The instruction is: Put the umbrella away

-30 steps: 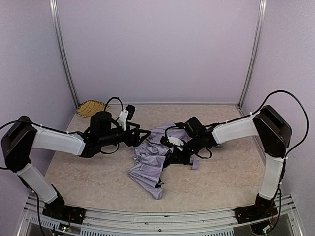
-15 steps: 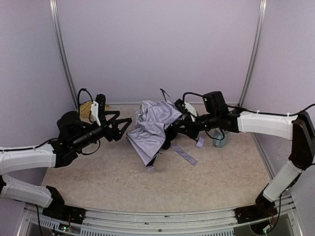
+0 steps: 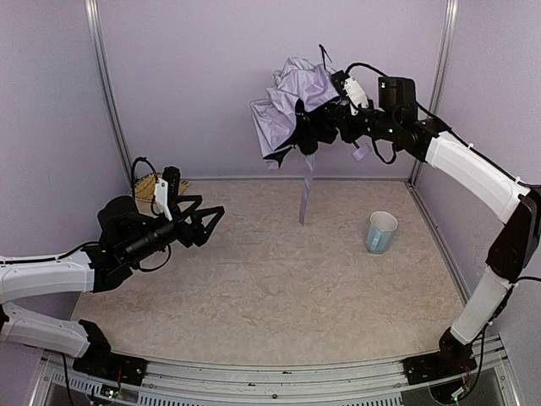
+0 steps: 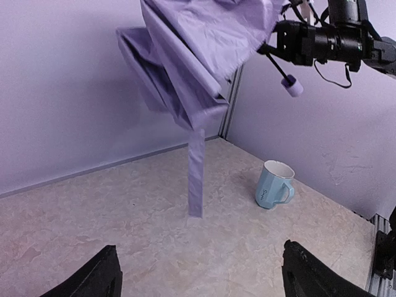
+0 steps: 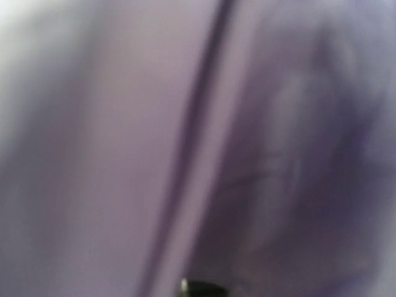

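Observation:
The umbrella (image 3: 292, 95) hangs high in front of the back wall, its lavender fabric bunched and half folded. My right gripper (image 3: 324, 120) is shut on it near the black shaft. The small lavender handle (image 3: 362, 152) dangles below the right wrist, and the fabric strap (image 3: 304, 196) hangs straight down toward the table. In the left wrist view the umbrella (image 4: 192, 55), strap (image 4: 196, 176) and handle (image 4: 292, 86) show above the table. My left gripper (image 3: 213, 226) hovers high above the table at the left, open and empty, well apart from the umbrella. Blurred lavender fabric (image 5: 185, 148) fills the right wrist view.
A light-blue cup (image 3: 380, 232) stands upright on the table at the right, also seen as the cup (image 4: 273, 185) in the left wrist view. A woven yellow mat (image 3: 155, 184) lies at the back left corner. Metal posts (image 3: 433, 93) frame the back wall.
The right arm has lifted the umbrella off the table to high up by the back wall. The left gripper has drawn back to the left and opened wider.

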Available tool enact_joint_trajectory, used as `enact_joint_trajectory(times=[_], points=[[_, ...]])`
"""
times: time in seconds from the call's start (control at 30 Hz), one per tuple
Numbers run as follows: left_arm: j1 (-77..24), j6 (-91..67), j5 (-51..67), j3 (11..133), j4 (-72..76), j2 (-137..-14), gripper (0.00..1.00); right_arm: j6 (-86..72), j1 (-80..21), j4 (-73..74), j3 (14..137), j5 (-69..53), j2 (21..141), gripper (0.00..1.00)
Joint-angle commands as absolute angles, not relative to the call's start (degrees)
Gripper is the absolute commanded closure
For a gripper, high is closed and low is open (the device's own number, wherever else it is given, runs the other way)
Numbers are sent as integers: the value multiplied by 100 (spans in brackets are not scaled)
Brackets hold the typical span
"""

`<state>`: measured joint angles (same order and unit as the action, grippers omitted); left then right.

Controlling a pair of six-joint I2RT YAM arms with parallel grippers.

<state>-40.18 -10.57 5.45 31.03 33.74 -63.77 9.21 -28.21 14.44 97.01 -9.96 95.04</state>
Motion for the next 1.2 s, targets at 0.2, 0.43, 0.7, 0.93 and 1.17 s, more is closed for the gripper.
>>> enact_joint_trajectory(times=[0.2, 0.43, 0.7, 0.93, 1.17], points=[[-4099, -1187, -149, 2765, 3267, -5769, 12, 3589, -4001, 101, 8893, 1681, 10065, 100], [-4105, -1209, -224, 2734, 3091, -5740, 12, 2956, -4914, 332, 6905, -149, 10043, 100], [-4182, -1069, -184, 2860, 2742, -5712, 12, 1585, -5196, 62, 5585, -2669, 10249, 100], [-4868, -554, -547, 3036, 2156, -5456, 13, 1163, -5136, 287, 5337, -3810, 10369, 100], [-6034, -386, -1061, 3003, 1423, -5467, 19, 880, -4897, 286, 4989, -4395, 10110, 100]])
